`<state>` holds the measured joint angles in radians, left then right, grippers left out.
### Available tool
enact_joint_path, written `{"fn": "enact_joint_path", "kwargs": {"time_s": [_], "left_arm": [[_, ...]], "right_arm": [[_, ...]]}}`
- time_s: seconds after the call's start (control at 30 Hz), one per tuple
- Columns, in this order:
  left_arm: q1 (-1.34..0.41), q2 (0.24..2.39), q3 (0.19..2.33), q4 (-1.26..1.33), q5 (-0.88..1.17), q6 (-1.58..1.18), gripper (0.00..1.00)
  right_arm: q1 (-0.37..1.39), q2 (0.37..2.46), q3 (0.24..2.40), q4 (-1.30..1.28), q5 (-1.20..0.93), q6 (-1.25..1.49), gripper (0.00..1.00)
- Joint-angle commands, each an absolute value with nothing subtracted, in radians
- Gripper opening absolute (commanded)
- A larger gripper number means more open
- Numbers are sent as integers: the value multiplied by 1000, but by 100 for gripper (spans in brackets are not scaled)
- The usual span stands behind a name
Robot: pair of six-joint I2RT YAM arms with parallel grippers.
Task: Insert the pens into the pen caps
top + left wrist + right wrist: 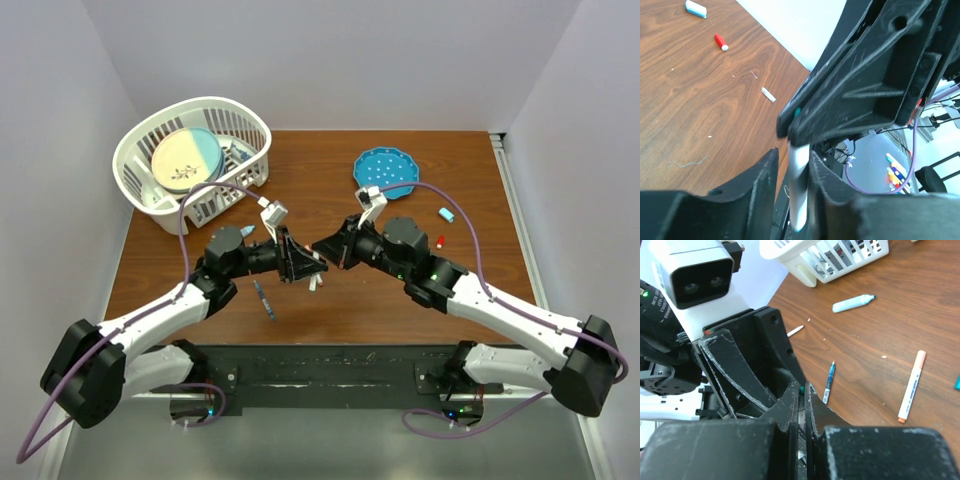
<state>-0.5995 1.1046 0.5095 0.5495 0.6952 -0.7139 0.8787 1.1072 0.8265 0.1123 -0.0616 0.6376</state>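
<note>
White arms [150, 320] with black joints [225, 262], purple cables [470, 235], scuffed black claw fingers [760, 185], white wrist cameras [273, 213]

A brown wooden table [330, 165] sat between plain white walls [330, 60]. At its far left corner stood a white slatted basket [200, 102]. Inside it was a round plate [185, 160], half pale yellow and half light blue. Toward the far right lay a round blue dish [385, 172] dotted with white, well apart from the basket.

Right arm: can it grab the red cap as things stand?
Probably not yet. The red cap lies uncovered beside that arm, but the right gripper is shut on the white pen and must let go first.
</note>
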Motion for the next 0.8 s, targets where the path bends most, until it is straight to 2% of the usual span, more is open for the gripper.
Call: {"fn": "enact_joint_path", "kwargs": {"time_s": [0.0,0.6,0.63,0.67,0.7,0.73,0.77], "left_arm": [[-595,1069,517,549,704,-675,37],[-595,1046,512,476,710,-630,37],[-595,1049,514,477,712,-630,30],[-595,1049,517,476,715,-630,11],[-595,1051,520,472,715,-627,1],[-597,1051,528,468,715,-627,0],[-594,1049,529,456,715,-624,0]], "right_arm": [[882,1068,913,65,-12,577,0],[880,1084,972,21,-8,546,0],[881,1088,974,20,-12,546,0],[882,1094,974,20,-18,548,0],[881,1092,971,21,-21,552,0],[881,1095,971,26,-26,552,0],[881,1092,969,25,-26,557,9]]}}
